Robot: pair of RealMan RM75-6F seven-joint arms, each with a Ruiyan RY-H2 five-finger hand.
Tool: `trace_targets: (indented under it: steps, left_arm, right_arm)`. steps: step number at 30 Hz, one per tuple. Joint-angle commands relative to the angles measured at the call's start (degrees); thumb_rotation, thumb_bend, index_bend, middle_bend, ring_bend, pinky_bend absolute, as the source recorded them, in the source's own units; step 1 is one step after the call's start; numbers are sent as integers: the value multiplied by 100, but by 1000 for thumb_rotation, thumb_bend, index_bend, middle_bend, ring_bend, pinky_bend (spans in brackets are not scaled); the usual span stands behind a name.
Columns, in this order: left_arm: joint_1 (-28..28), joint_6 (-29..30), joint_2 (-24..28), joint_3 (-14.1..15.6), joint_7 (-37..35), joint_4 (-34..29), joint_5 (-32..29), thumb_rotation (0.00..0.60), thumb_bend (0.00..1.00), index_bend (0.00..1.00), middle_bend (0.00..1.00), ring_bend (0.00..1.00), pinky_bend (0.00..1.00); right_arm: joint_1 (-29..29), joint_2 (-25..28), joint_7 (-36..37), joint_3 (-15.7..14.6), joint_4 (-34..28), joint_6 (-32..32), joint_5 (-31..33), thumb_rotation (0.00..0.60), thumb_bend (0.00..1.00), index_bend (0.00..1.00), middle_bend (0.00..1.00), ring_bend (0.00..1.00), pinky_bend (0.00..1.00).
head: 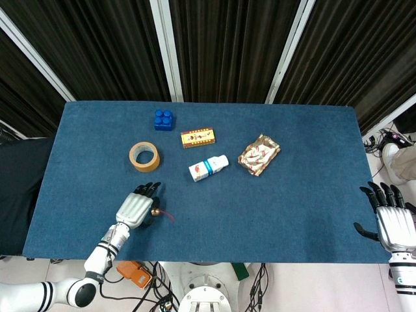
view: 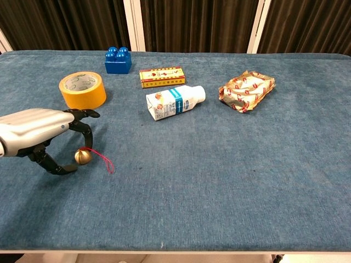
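At the lower left of the frame, the left robot hand (view: 41,131) arches over the small gold bell (view: 83,156) on the tabletop (view: 219,175), fingers curled around it, not visibly clamped. This looks like the grasping step; next, pinching it firmly.

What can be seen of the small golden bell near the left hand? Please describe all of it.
The golden bell is a small round ball with a shiny, metallic-looking surface. A thin red string runs from it and lies looped on the blue table cloth. It sits near the front left of the table. The left hand arches over it, fingers curled around and seemingly touching its top.
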Motion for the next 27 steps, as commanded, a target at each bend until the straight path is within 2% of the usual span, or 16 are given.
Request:
trace_targets:
  steps: [1, 15, 20, 24, 27]
  left_arm:
    - [-25, -13, -3, 9, -11, -8, -17, 600, 266, 436, 0, 0, 123]
    - [-160, 40, 87, 9, 53, -200, -64, 600, 378, 522, 49, 0, 123]
    - [-253, 288, 434, -74, 565, -799, -83, 600, 394, 522, 50, 0, 123]
    - [-383, 471, 913, -206, 1136, -1575, -220, 600, 394, 522, 50, 0, 123]
    - [-499, 648, 1319, -343, 1667, -2177, -549, 600, 392, 523, 51, 0, 123]
  right_arm:
    - [0, 2, -2, 3, -2, -1, 7, 600, 301, 224, 156, 106, 0]
    - [1, 3, 20, 10, -3, 6, 13, 600, 302, 224, 156, 105, 0]
    - [3, 7, 38, 13, -4, 0, 20, 600, 302, 224, 156, 105, 0]
    - [-2, 12, 49, 14, -12, 10, 18, 600, 302, 224, 156, 105, 0]
    - [-8, 22, 69, 12, -19, 12, 23, 600, 301, 224, 156, 105, 0]
